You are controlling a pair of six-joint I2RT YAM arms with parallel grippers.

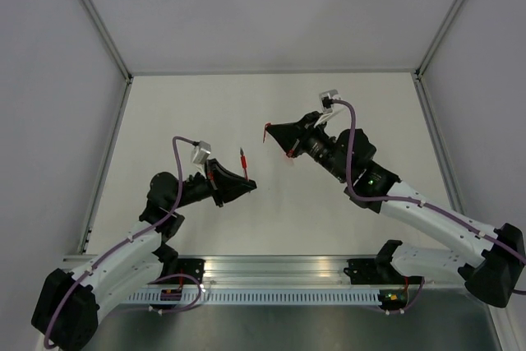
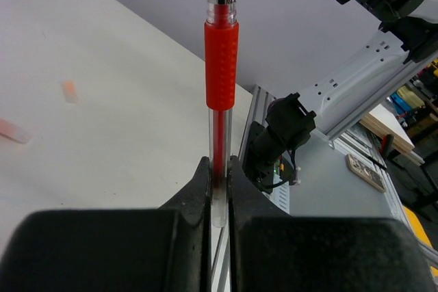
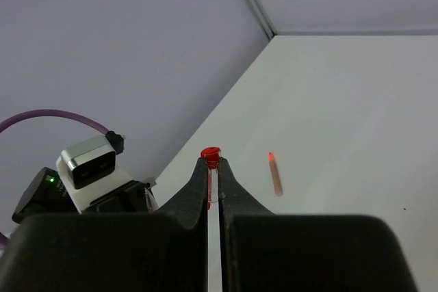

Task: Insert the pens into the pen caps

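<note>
The dark red pen [image 2: 221,66], with a red grip and a silver tip, stands upright out of my left gripper [image 2: 219,163], which is shut on its clear lower barrel. From above, this pen [image 1: 243,159] rises from the left gripper [image 1: 247,183] at the table's middle. My right gripper [image 3: 212,163] is shut on the red pen cap [image 3: 211,156], held in the air [image 1: 266,132] up and to the right of the pen, apart from it. The pale salmon-orange pen [image 3: 275,174] lies on the table. A stubby orange pen cap [image 2: 68,91] lies on the table too.
The white table [image 1: 189,113] is walled in by grey panels on three sides. An aluminium rail [image 1: 271,273] runs along the near edge between the arm bases. The right arm [image 2: 356,80] crosses the left wrist view on the right.
</note>
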